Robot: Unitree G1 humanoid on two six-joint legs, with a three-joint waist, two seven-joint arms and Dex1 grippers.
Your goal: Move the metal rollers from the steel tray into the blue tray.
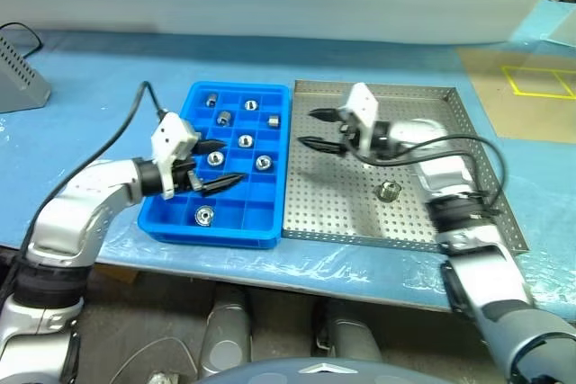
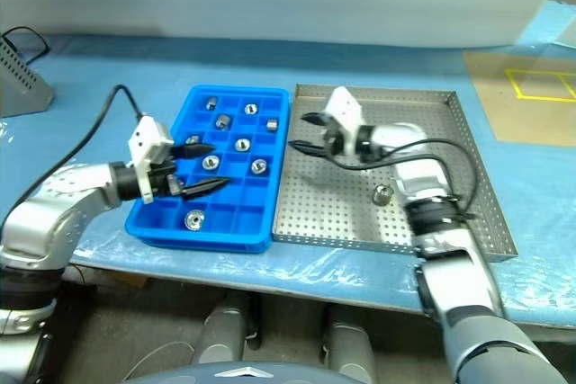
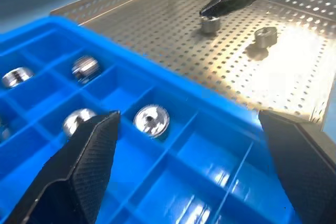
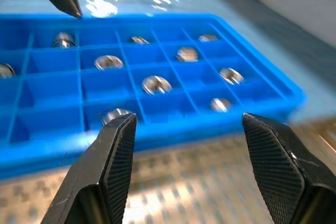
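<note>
Caught with right hand (image 1: 308, 129) and left hand (image 1: 232, 161) spread, empty. Showed a small shiny flanged metal roller (image 1: 389, 191) on grey perforated steel tray (image 1: 333, 209), beside bright blue compartmented plastic tray (image 1: 216, 236); risked skidding under off-centre pinch.

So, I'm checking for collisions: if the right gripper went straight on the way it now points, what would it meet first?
Probably the bright blue plastic compartment tray: the open right gripper hangs over the grey perforated steel tray, aimed at the blue tray's near wall. Depth is unclear.

No legible text, label or number — anywhere.
</note>
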